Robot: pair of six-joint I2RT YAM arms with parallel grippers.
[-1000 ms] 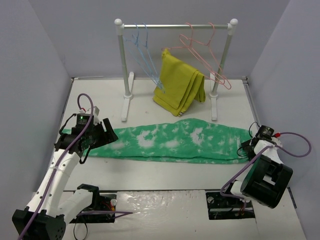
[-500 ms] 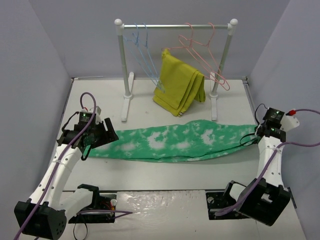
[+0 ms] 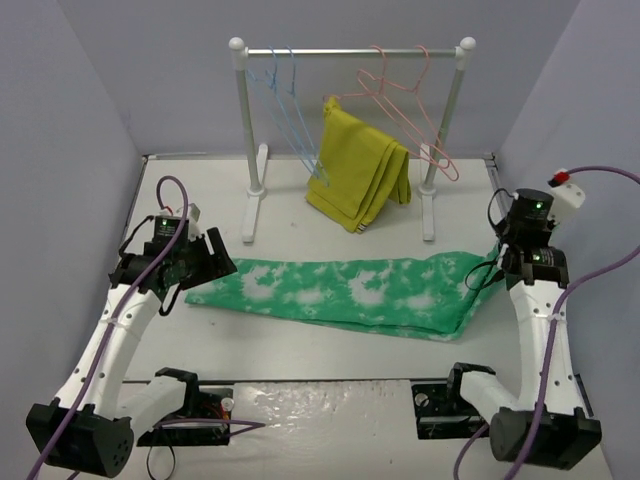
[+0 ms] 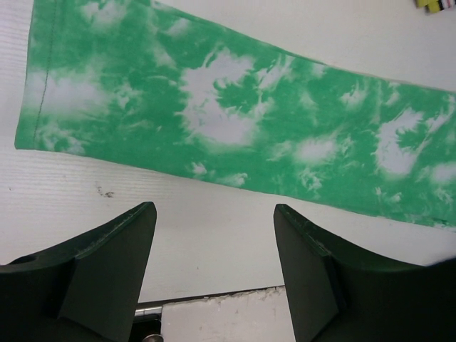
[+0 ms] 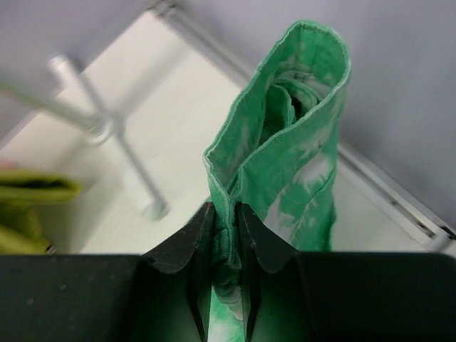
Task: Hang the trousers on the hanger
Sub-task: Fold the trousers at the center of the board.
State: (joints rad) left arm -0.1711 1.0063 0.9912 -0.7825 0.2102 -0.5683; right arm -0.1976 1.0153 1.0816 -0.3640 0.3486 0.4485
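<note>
The green trousers with white blotches (image 3: 340,290) lie stretched across the table in front of the rack. My right gripper (image 3: 497,268) is shut on their right end and holds it raised off the table. In the right wrist view the bunched hem (image 5: 299,142) stands up between the shut gripper (image 5: 226,214). My left gripper (image 3: 212,264) is open and empty above the left end. In the left wrist view the gripper (image 4: 214,210) hovers over bare table just near of the cloth (image 4: 235,121). Two light-blue hangers (image 3: 290,110) hang on the rail's left part.
The white rack (image 3: 350,51) stands at the back, its feet just behind the trousers. Pink hangers (image 3: 410,100) and a mustard-yellow folded garment (image 3: 358,170) hang on its right part. Grey walls close in both sides.
My right arm has risen and swung back, lifting the trousers' right end. The cloth has slid to the right, so its left end has drawn in. My left gripper has hardly moved.
</note>
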